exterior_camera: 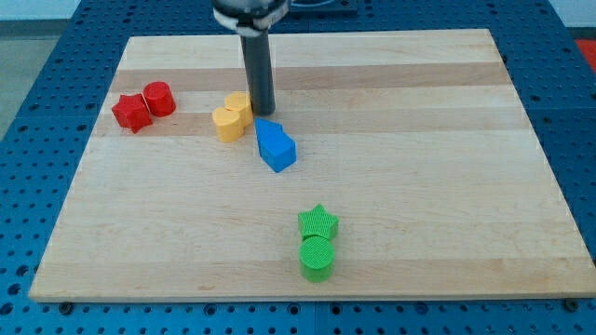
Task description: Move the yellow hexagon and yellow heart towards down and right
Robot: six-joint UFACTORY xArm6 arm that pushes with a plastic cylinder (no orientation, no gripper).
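Eight small plastic blocks are out on the pale wooden tabletop (419, 140), and they sit in three clusters. Up at the view's left, a red star-shaped block (131, 113) and a red cylinder block (159, 98) are touching. Down near the view's bottom, a green star block (318, 222) presses against a green cylinder block (317, 258) just below it.

Now the centre of the action: the yellow heart-shaped block (226, 122) sits tight against the yellow hexagon block (239, 106), which lies just up and to the view's right of it. Both are in the upper middle of the tabletop, left of centre. Right below and to their right are a blue triangle block (276, 145) and a blue cube block, close to the yellow pair; whether either touches them I cannot tell.

And there's the dark straight rod (258, 70), coming down from the view's top. My tip (262, 113) is planted right beside the yellow hexagon block's right side, just above the blue triangle's upper corner. No pincer on this arm at all, so nothing is open, closed or gripping; it's a bare rod and nothing else.
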